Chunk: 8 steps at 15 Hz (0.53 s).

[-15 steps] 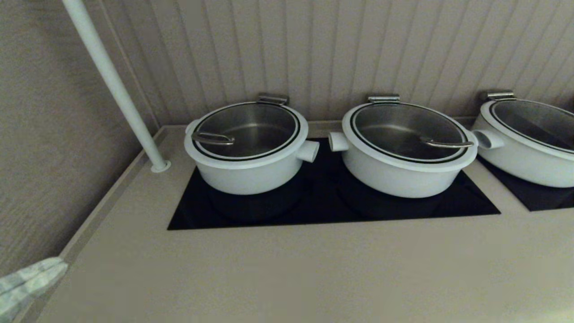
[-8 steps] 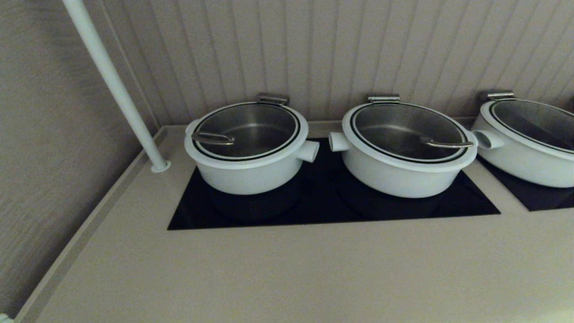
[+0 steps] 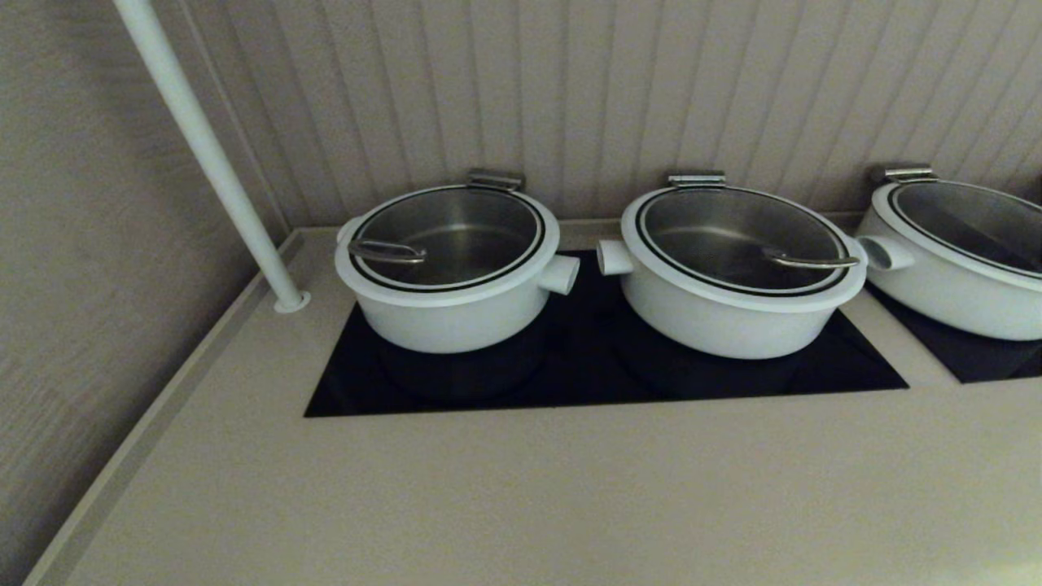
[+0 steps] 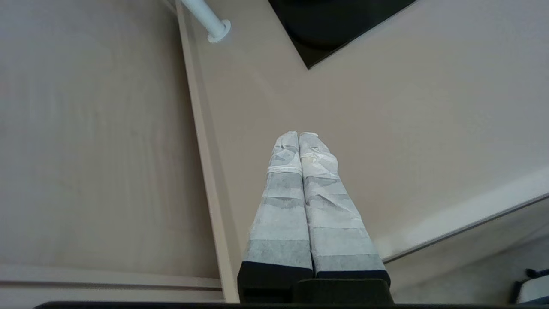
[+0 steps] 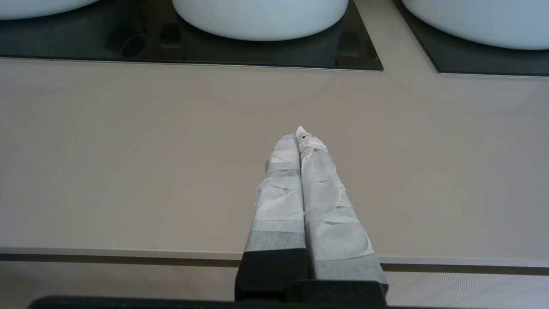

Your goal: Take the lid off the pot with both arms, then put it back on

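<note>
The pot (image 3: 452, 313) is the left white one on the black hob, its stub handle (image 3: 560, 274) pointing right. The glass lid (image 3: 450, 238) sits on it, with its steel loop handle (image 3: 385, 251) near the left edge. Neither gripper shows in the head view. My left gripper (image 4: 299, 134) is shut and empty, low over the counter's front left part near the side wall. My right gripper (image 5: 299, 134) is shut and empty above the counter's front edge, well short of the pots.
A second white pot (image 3: 737, 305) with its stub to the left stands right of the first, a third pot (image 3: 956, 273) at far right. A white pole (image 3: 203, 146) rises from the counter's back left corner. The black hob (image 3: 602, 382) lies under the pots.
The taped tips of the left gripper showed at the head view's lower left edge a second ago; they have dropped out of that view. Pots and lids have not moved.
</note>
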### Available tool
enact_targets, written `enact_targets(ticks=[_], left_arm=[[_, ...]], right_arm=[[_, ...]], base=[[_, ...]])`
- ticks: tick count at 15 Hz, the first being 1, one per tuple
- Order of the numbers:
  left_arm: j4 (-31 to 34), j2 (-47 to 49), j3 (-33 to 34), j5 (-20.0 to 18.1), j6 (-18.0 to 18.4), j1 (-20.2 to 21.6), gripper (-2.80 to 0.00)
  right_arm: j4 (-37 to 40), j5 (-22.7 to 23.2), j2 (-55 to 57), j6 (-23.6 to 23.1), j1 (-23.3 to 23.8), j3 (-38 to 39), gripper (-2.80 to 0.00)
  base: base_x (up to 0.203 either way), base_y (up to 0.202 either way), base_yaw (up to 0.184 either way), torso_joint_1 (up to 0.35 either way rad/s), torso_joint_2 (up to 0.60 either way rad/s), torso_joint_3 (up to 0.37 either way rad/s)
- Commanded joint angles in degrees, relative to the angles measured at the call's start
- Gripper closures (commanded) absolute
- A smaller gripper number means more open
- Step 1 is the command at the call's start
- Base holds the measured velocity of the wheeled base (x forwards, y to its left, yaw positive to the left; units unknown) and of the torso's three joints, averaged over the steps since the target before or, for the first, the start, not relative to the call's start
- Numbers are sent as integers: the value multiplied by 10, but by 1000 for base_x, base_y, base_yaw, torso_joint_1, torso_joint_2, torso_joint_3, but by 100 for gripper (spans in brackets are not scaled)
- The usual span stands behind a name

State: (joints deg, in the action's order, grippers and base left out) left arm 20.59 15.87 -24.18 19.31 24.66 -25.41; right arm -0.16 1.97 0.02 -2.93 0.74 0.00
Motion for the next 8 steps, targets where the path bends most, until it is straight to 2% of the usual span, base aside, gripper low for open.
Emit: enact_targets(ticks=[1,5,8], left_arm=[[3,2,8,1,-9,0,0],[2,2,40,2,-22,0,0],[-4,2,104,-7,-62,0,0]], right_arm=[[0,0,0,0,0,0,0],[0,0,0,-1,0,0,0],[0,0,0,-1,0,0,0]], base=[[0,0,0,0,0,0],[0,0,0,0,0,0],[0,0,0,0,0,0]])
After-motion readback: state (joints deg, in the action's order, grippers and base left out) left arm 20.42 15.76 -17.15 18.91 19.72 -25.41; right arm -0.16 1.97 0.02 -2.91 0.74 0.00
